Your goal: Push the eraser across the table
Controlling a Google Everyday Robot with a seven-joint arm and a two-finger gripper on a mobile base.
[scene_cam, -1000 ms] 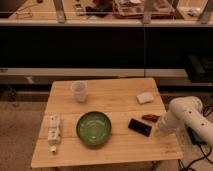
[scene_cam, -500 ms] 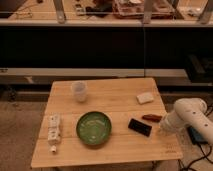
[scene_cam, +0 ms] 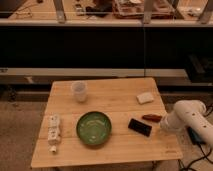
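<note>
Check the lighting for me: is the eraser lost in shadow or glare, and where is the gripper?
Camera view: warm, dim light, no glare on the table; the black eraser stands out against the pale wood; the gripper hangs at the table's right edge by the small red object; behind the table lies deep shadow.

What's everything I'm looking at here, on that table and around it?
table: one, light wood, centre of view
cup: one, translucent white, back left of table
bowl: one, green, front middle
eraser: one, black, right of bowl
oblong object: one, red, just beyond the eraser
small block: one, white, back right
long object: one, white, left edge
arm: one, white, off table's right side
gripper: one, white, shut, right of eraser
</note>
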